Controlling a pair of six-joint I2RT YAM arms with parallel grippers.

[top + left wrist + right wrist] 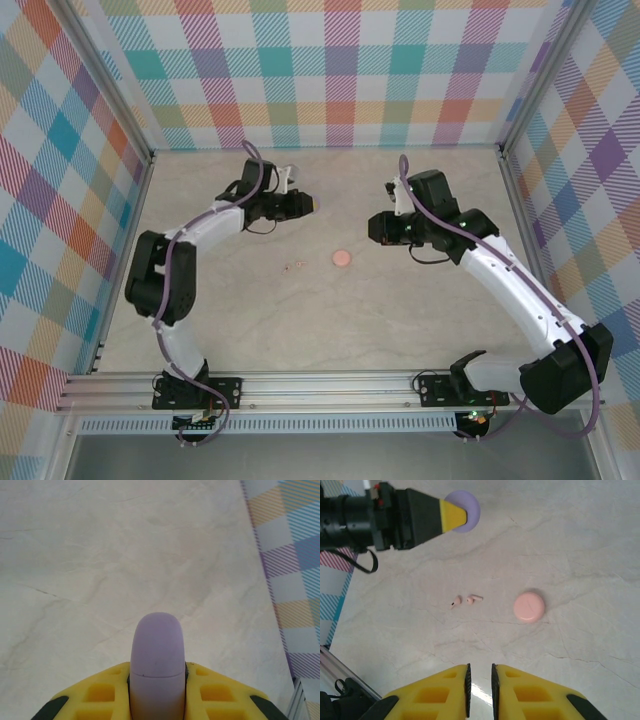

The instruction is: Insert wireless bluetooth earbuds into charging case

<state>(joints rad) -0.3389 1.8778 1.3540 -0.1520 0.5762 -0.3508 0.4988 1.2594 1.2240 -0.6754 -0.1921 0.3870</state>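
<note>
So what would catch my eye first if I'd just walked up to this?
Probably the purple case pinched in the left gripper, held up above the table. Then the pink round case lying mid-table, with two tiny pink earbuds just beside it, apart from it.

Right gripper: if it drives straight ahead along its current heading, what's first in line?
Probably the two pale pink earbuds on the table, nearly dead ahead of the right gripper. The pink case sits off to the side. Depth is unclear; it may reach bare tabletop first.
</note>
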